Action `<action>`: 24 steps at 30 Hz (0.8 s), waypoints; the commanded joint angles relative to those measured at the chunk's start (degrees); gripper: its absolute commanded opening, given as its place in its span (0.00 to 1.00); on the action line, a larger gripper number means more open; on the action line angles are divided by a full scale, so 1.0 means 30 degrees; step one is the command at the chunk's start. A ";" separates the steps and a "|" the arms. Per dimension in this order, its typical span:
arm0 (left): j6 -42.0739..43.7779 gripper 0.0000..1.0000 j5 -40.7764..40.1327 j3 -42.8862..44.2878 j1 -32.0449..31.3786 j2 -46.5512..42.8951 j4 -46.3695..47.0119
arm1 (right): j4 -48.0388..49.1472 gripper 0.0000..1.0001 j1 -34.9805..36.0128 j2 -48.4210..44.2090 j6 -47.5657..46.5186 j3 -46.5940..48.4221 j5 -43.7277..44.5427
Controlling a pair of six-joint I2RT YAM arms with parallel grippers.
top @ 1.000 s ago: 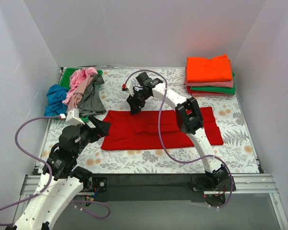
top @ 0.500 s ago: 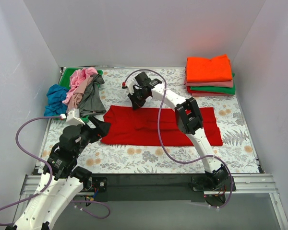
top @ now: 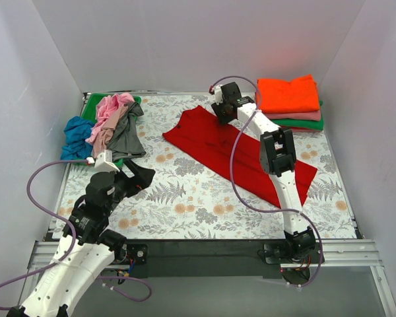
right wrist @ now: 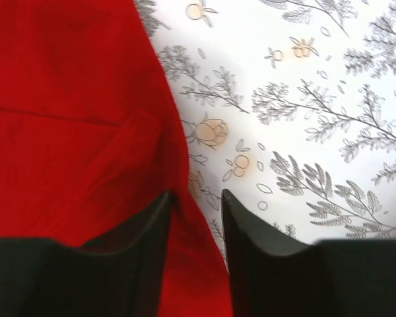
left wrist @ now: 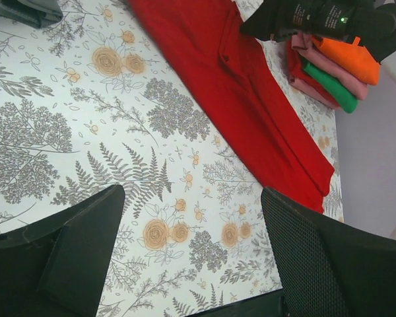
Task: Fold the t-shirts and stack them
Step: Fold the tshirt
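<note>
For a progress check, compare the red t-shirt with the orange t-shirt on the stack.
The red t-shirt lies stretched in a long diagonal strip on the tablecloth; the orange t-shirt is folded into a compact rectangle topping the stack. The right tool releases the red t-shirt's edge; nothing touches the orange t-shirt. The red t-shirt covers more area. Both are plain-coloured cloth.

red t-shirt (top: 199, 135) folded long, diagonal; folded stack (top: 287, 96) far right; loose pile (top: 112, 125) left.

No legible text, labels, brands, numbers or signs, none on red t-shirt (top: 208, 137), folded stack (top: 287, 96) or floral tablecloth (top: 185, 198)
</note>
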 commanded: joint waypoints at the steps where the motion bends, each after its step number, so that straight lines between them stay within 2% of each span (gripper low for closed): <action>1: -0.0470 0.83 0.0751 -0.0576 0.0063 0.0289 0.0937 | 0.0633 0.50 0.0215 -0.2446 -0.1037 -0.0313 -0.0959; 5: -0.1846 0.83 0.2040 -0.1250 0.0092 0.1839 0.2313 | 0.0341 0.73 0.0243 -0.6391 -0.3788 -0.3002 -0.5761; 6: -0.2081 0.83 0.2072 -0.1310 0.0063 0.3120 0.3157 | 0.0223 0.78 0.0243 -0.7101 -0.4549 -0.3536 -0.6324; 8: -0.3309 0.80 0.2073 -0.1136 0.0092 0.4880 0.4098 | -0.0098 0.81 0.0243 -0.9204 -0.5286 -0.5142 -0.7350; 9: -0.3865 0.78 0.2044 -0.0932 0.0063 0.6891 0.4973 | -0.0419 0.83 0.0214 -0.9972 -0.5782 -0.5936 -0.7500; 11: -0.5505 0.68 0.1839 0.0233 0.0092 0.9448 0.5594 | -0.0598 0.84 0.0214 -1.2569 -0.6370 -0.7488 -0.7677; 12: -0.6004 0.65 0.1548 0.0793 0.0063 1.0708 0.5858 | -0.0627 0.86 0.0185 -1.3544 -0.7185 -0.9730 -0.7793; 13: -0.6357 0.62 0.1458 0.1408 0.0063 1.3505 0.5890 | -0.0859 0.86 0.0098 -1.4511 -0.7541 -1.0709 -0.7968; 15: -0.6886 0.62 0.1283 0.3365 0.0063 1.6039 0.5977 | -0.0833 0.87 -0.0078 -1.7441 -0.7925 -1.4155 -0.7796; 18: -0.7356 0.59 0.1048 0.5302 0.0063 1.9765 0.6589 | -0.0774 0.88 -0.1101 -2.1162 -0.8043 -1.7272 -0.8085; 20: -0.7241 0.57 0.0116 0.6533 0.0034 2.1839 0.7002 | -0.0774 0.88 -0.2824 -2.3528 -0.8013 -2.0868 -0.8844; 24: -0.6887 0.52 -0.1000 0.8701 0.0063 2.5040 0.6566 | -0.0745 0.88 -0.4556 -2.6615 -0.7662 -2.3921 -0.9931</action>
